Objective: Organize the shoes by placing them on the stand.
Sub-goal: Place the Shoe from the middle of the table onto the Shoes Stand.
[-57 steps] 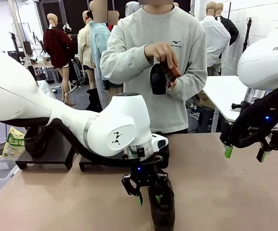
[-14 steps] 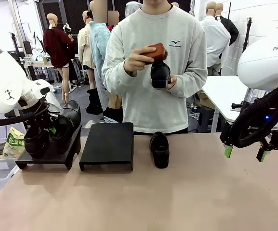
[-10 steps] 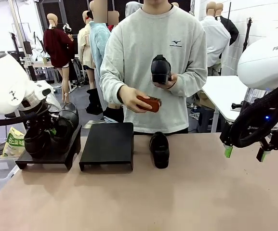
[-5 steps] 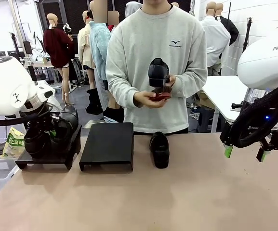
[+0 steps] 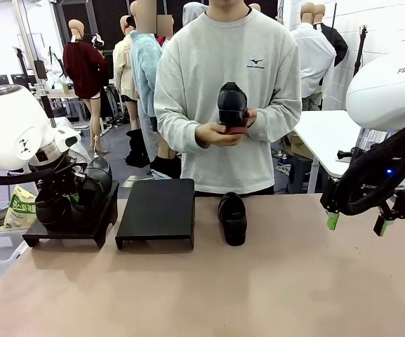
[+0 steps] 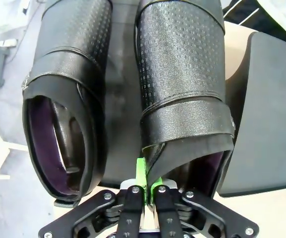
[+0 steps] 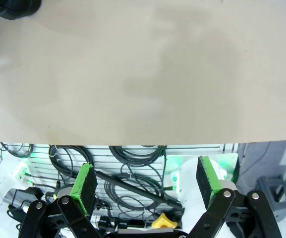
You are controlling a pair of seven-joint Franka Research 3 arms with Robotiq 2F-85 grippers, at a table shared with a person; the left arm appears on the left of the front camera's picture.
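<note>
Shoe (image 6: 182,64) on the stand (image 5: 83,226), its collar pinched between left fingers (image 6: 141,169); right fingers (image 7: 86,184) spread wide, empty.

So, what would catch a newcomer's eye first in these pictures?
Probably the left gripper, shut on the rim of a black shoe beside a second shoe on the left stand. Then the person across the table, holding a third shoe at chest height, while a fourth shoe lies on the table right of the other stand.

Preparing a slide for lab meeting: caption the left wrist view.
Left pincer shut on the collar of a black shoe, beside a second shoe on the dark stand.
</note>
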